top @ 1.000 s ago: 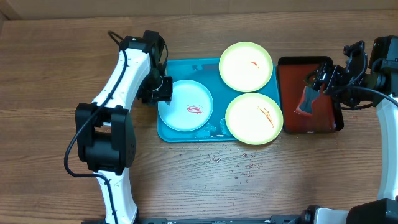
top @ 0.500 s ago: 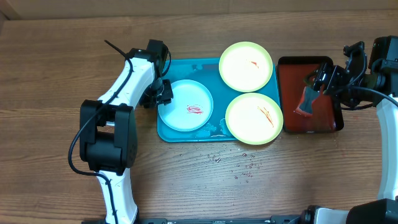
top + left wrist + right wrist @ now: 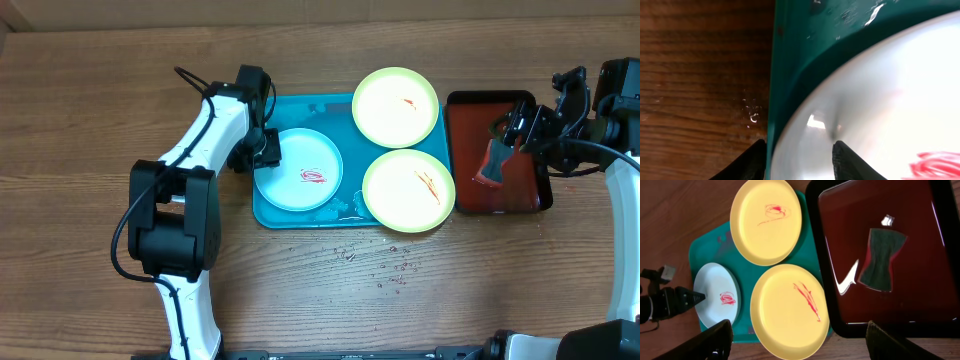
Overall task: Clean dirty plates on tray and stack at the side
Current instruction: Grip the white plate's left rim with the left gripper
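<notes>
The left tool (image 3: 799, 146) is straddling the round white plate's (image 3: 880, 95) rim; whether it is clenching, I cannot tell.

Robot lab, arms (image 3: 205, 125), wooden table (image 3: 80, 120)

Reaching with left arm (image 3: 205, 125) from near edge toward the table's middle, wrist pitched down, left gripper (image 3: 262, 150) low with fingers (image 3: 752, 161) partly apart. Hovering right gripper (image 3: 520, 125) high at right edge on right arm (image 3: 625, 205), fingers spread wide.
</notes>
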